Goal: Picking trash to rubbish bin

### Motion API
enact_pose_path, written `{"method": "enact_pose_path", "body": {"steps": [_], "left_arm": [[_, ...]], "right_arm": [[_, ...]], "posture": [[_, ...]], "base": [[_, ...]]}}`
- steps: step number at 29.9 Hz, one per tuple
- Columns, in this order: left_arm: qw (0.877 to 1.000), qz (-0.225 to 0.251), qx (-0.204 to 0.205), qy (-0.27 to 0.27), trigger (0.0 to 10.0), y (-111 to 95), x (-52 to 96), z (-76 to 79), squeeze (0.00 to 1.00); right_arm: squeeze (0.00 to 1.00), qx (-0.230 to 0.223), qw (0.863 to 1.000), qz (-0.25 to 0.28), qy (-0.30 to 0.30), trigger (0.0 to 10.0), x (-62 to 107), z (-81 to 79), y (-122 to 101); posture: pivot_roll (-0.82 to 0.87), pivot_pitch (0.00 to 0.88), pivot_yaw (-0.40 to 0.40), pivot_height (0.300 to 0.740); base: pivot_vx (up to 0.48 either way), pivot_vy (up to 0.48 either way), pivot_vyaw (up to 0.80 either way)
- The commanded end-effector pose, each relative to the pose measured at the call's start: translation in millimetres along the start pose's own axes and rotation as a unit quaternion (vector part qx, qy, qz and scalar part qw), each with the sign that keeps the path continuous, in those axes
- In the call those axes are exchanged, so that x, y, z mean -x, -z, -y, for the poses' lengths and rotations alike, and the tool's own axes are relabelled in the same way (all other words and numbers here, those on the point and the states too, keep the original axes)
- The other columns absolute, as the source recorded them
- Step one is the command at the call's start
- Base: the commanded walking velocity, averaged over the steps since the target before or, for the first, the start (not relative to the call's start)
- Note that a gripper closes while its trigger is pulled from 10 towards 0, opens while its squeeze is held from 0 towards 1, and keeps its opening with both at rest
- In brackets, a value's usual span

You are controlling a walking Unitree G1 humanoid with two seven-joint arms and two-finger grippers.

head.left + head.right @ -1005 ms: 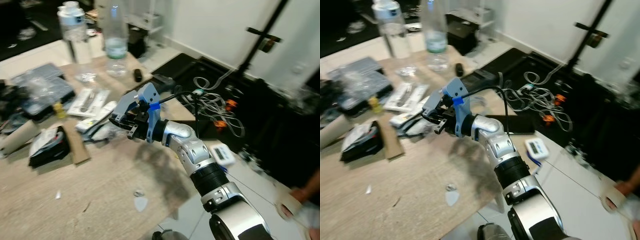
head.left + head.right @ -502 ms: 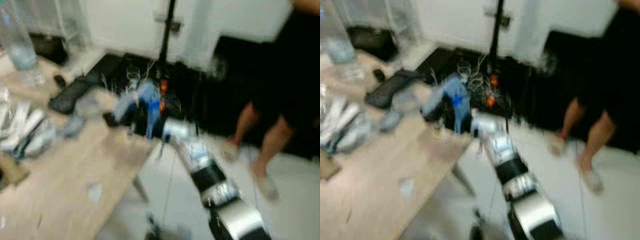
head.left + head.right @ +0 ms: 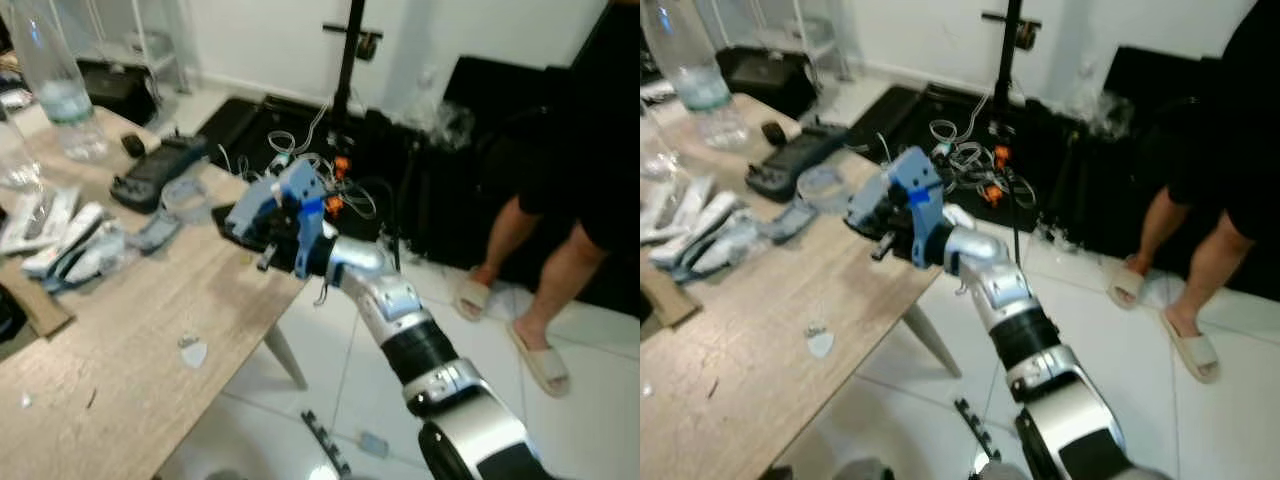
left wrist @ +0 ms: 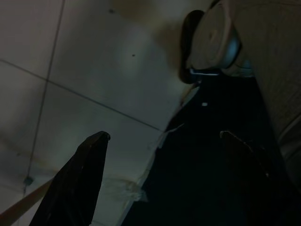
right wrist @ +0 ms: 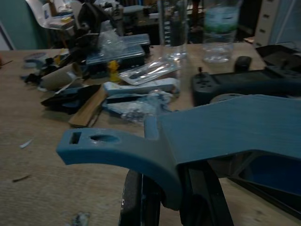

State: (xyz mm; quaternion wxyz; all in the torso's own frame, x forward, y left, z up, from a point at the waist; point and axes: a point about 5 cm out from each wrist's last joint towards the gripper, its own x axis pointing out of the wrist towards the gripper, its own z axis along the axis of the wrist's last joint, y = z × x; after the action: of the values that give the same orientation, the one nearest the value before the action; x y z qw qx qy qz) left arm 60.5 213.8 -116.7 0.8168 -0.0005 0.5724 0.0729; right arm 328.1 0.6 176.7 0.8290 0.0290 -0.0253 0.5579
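Your right end effector (image 3: 262, 222) sits over the far edge of the light wood-grain tabletop (image 3: 120, 340), carrying a blue plastic attachment. Its two black fingers show below the blue part in the right wrist view, with a narrow gap between them.

Your left end effector (image 4: 160, 174) hangs low over pale floor tiles, its two black fingers (image 4: 75, 183) spread apart with nothing between them.

No rubbish bin can be identified. Candidate trash on the tabletop: a small white torn scrap (image 3: 192, 351) lying apart near the front edge, and a cluster of clear crumpled plastic wrappers (image 3: 95, 250) further left. The white flat packets (image 3: 55, 215) beside them lie with their long axes slanting away from you to the right.

A clear plastic water bottle with a green-white label (image 3: 62, 90) stands upright at the far left; its label text is not legible. A black handheld controller (image 3: 160, 170) lies near the far edge. No brand or writing can be read anywhere.

A person's bare legs in pale slippers (image 3: 540, 300) stand on the white tiled floor to the right.
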Motion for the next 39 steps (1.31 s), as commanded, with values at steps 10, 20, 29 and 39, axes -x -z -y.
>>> {"method": "enact_pose_path", "body": {"steps": [10, 20, 29, 39], "left_arm": [[1.000, 0.016, 0.005, -0.002, 10.0, -6.1, -1.0, 4.5, 0.00], [1.000, 0.010, 0.005, -0.004, 10.0, -2.6, -0.4, 3.2, 0.00], [1.000, 0.007, -0.002, -0.010, 10.0, -1.8, -0.3, 1.8, 0.00], [1.000, 0.004, -0.006, -0.013, 10.0, -1.3, -0.3, 1.1, 0.00]], "right_arm": [[0.00, 0.000, 1.000, 0.005, 0.000, 10.0, 0.5, -0.1, -0.5], [0.00, -0.003, 1.000, 0.003, 0.001, 10.0, 1.0, -1.1, 1.1], [0.00, 0.003, 1.000, -0.026, 0.012, 10.0, 1.9, 0.5, 13.0], [0.00, 0.034, 0.991, -0.116, 0.058, 10.0, 10.9, 10.2, 40.6]], "posture": [[0.08, 0.047, -0.047, 0.740], [0.08, 0.053, -0.043, 0.740], [0.08, 0.054, -0.040, 0.740], [0.08, 0.054, -0.039, 0.740]], "base": [[0.000, 0.000, 0.00], [0.000, 0.000, 0.00], [0.000, 0.000, 0.00], [0.000, 0.000, 0.00]]}}
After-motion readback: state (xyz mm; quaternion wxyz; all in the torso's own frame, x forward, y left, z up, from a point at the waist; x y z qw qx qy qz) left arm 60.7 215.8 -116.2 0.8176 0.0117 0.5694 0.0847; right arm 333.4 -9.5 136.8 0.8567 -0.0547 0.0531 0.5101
